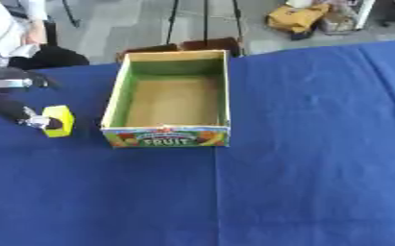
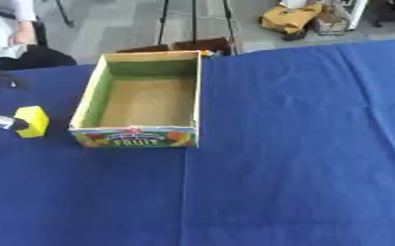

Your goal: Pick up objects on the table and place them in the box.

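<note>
A small yellow block (image 1: 60,119) lies on the blue table (image 1: 301,158) just left of the box. The open cardboard box (image 1: 170,98) has green inner walls, a "FRUIT" label on its front and nothing inside. My left hand (image 1: 19,114) comes in from the left edge. One dark digit touches the block's left side, and the other digits (image 1: 17,81) are spread well above it, apart from the block. The hand is open. My right hand shows in neither view.
Wide blue cloth stretches in front of and to the right of the box. A person sits beyond the table's far left corner. Chair legs, a brown object and a yellow bag stand on the floor past the far edge.
</note>
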You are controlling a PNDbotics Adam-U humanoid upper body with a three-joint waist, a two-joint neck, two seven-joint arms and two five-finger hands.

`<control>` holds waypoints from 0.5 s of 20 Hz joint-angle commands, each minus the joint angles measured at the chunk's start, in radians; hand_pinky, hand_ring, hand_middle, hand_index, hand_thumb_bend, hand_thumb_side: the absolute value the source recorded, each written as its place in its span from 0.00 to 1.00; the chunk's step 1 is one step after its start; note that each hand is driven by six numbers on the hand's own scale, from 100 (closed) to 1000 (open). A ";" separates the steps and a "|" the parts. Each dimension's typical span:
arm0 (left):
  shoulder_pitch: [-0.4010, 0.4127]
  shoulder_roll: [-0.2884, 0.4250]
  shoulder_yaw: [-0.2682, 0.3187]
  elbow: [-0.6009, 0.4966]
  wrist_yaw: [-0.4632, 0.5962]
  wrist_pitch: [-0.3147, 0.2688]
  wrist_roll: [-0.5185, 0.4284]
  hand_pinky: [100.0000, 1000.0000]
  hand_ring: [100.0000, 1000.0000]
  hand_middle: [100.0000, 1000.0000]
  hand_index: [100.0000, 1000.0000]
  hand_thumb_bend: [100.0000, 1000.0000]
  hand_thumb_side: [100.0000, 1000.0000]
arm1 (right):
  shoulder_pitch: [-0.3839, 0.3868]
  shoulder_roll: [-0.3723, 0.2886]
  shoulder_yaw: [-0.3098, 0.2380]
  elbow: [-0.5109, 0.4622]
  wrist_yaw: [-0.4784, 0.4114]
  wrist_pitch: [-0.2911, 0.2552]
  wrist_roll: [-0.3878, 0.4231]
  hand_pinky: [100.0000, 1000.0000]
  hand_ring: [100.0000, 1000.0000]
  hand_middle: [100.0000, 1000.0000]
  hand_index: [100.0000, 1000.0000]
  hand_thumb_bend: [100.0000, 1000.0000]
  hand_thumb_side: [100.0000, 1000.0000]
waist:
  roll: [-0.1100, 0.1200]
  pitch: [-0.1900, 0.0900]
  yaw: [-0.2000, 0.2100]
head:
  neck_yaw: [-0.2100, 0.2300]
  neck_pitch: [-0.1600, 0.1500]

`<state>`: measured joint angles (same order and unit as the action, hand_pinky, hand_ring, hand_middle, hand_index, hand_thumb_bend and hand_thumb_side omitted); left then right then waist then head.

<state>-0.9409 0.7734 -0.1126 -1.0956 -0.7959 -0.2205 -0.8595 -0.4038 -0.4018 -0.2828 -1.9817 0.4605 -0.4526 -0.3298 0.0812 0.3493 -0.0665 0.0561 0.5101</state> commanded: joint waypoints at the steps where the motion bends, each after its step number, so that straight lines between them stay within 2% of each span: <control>1: -0.028 0.017 0.019 0.010 -0.054 -0.005 0.011 0.89 1.00 1.00 1.00 0.42 0.63 | -0.012 -0.027 -0.001 -0.018 -0.007 -0.002 0.005 0.67 0.66 0.61 0.78 0.00 1.00 | 0.012 -0.004 -0.004 | 0.011 -0.014; 7: -0.044 0.007 0.045 0.071 -0.111 0.008 0.019 0.88 1.00 1.00 1.00 0.21 0.51 | -0.019 -0.032 0.000 -0.018 -0.012 -0.006 0.006 0.67 0.66 0.60 0.78 0.00 1.00 | 0.016 0.013 -0.016 | 0.025 -0.028; 10: -0.049 0.007 0.055 0.094 -0.128 0.016 0.015 0.88 1.00 1.00 1.00 0.15 0.48 | -0.021 -0.035 -0.001 -0.018 -0.014 -0.007 0.007 0.67 0.66 0.60 0.78 0.00 1.00 | 0.018 0.022 -0.020 | 0.031 -0.037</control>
<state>-0.9672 0.7544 -0.0755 -1.0028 -0.9135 -0.2098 -0.8447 -0.4137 -0.4082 -0.2824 -1.9817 0.4539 -0.4569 -0.3250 0.0887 0.3759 -0.0863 0.0818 0.4876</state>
